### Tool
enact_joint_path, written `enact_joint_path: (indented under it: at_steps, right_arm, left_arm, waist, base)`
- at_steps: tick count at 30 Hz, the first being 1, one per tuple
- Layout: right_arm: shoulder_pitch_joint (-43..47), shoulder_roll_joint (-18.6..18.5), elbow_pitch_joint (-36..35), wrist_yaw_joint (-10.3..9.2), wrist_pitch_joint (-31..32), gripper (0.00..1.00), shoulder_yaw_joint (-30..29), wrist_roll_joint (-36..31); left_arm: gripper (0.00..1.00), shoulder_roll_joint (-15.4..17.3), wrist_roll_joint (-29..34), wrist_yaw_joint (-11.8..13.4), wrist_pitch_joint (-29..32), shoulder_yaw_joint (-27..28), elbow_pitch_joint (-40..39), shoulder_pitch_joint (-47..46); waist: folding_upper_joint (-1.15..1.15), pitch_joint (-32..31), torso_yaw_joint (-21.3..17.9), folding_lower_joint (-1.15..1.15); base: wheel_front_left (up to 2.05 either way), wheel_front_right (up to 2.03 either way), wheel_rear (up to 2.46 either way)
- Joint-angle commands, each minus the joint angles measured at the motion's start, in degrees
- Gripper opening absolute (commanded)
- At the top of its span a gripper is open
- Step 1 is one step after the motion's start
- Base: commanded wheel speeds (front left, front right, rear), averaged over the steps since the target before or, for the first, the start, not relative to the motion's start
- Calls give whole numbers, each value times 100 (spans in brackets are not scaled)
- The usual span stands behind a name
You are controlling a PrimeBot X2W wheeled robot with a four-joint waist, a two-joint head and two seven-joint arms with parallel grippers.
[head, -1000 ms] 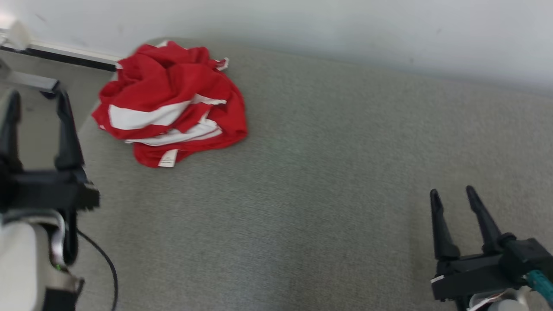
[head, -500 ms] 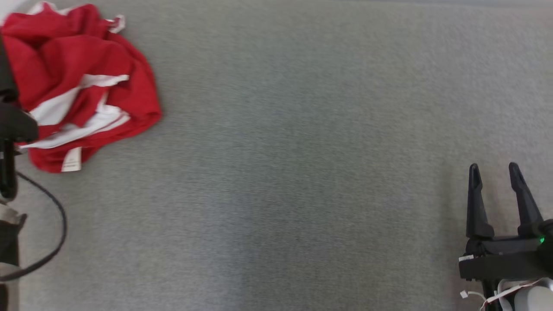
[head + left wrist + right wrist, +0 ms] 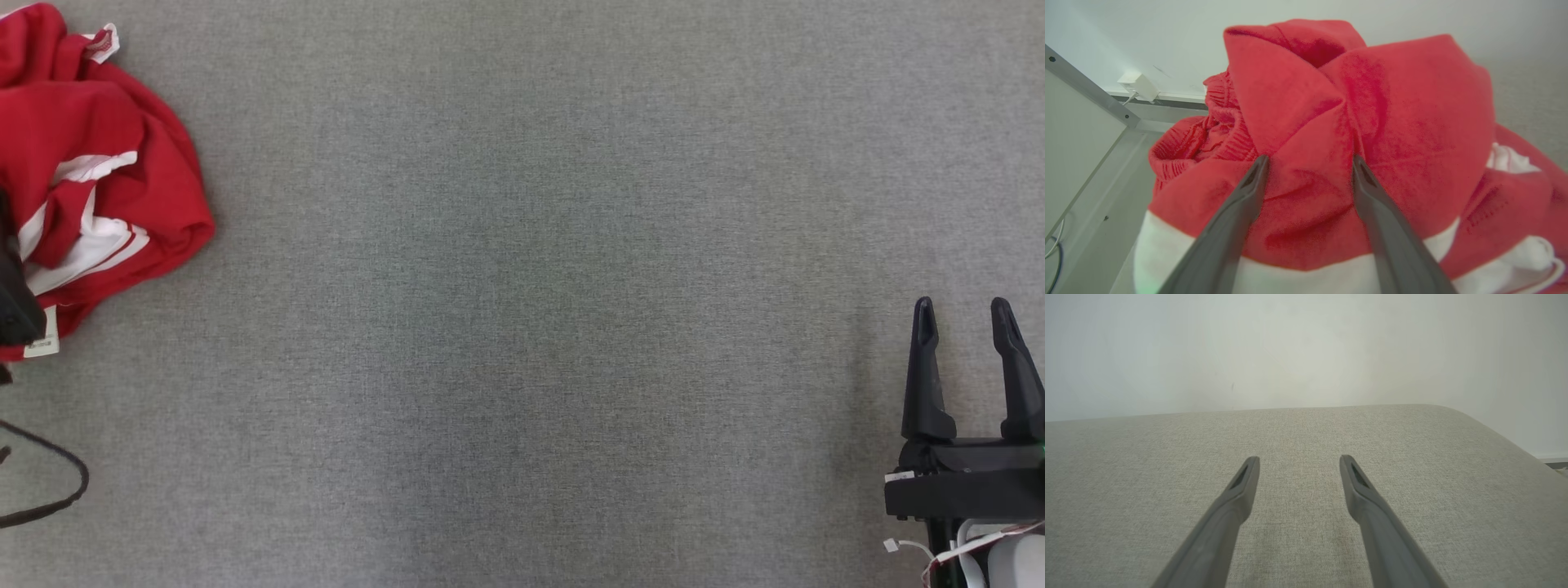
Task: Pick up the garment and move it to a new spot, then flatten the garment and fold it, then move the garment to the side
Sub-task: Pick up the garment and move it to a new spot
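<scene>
Left end effector (image 3: pixel 1310 163) at the far left, its two fingers spread apart, tips close against a crumpled red garment (image 3: pixel 106 163) with white bands; nothing is clamped. The garment lies heaped at the left edge of a grey tabletop (image 3: pixel 522 327). Well apart from it, at lower right, the right end effector (image 3: pixel 963 306) hovers with fingers apart, empty, pointing toward a pale wall (image 3: pixel 1306 347)

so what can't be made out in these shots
red and white garment: head view's left edge cuts it off; crumpled, type unclear.
its label: head view, print too small.
left pincer: left wrist view, contact with the cloth can't be told.
black cable: head view, cut by left edge.
</scene>
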Motion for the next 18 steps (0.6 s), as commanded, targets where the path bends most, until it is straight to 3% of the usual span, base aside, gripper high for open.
enact_joint_path:
  at_steps: [1, 3, 4, 5, 6, 11, 18]
  right_arm:
    - [-47, 9, -8, -12, -27, 100, 22, -31]
    - [-29, 25, -11, -12, -28, 100, 48, -41]
    - [-25, 28, -9, -12, -29, 100, 53, -42]
    - [-22, 31, -3, -12, -30, 100, 51, -41]
    - [-23, 35, 7, -12, -30, 100, 52, -40]
    - [-38, 70, 59, -12, -35, 100, 64, -56]
    - [-7, 191, 269, -12, -45, 100, 199, 35]
  left_arm:
    - [100, 42, -93, -3, 85, -34, 88, -38]
    - [100, 96, -209, 3, 291, -121, 292, -30]
    - [67, 106, -235, 3, 301, -151, 333, -28]
    - [15, 118, -263, 2, 289, -185, 365, -33]
    - [0, 124, -303, 2, 310, -210, 427, -27]
    - [0, 196, -425, 2, 36, -282, 468, -76]
    - [0, 340, -299, 92, -1090, -306, 61, -479]
  waist:
    - [-1, -18, -28, 0]
    - [-1, -35, -64, 0]
    - [-1, -42, -75, 0]
    - [-1, -50, -84, 0]
    - [-1, -61, -94, 0]
    - [-1, -179, -104, 0]
    - [-1, -587, -72, 0]
  base:
    - [0, 0, 0]
    - [0, 0, 0]
    - [0, 0, 0]
    - [0, 0, 0]
    - [0, 0, 0]
    - [0, 0, 0]
    - [0, 0, 0]
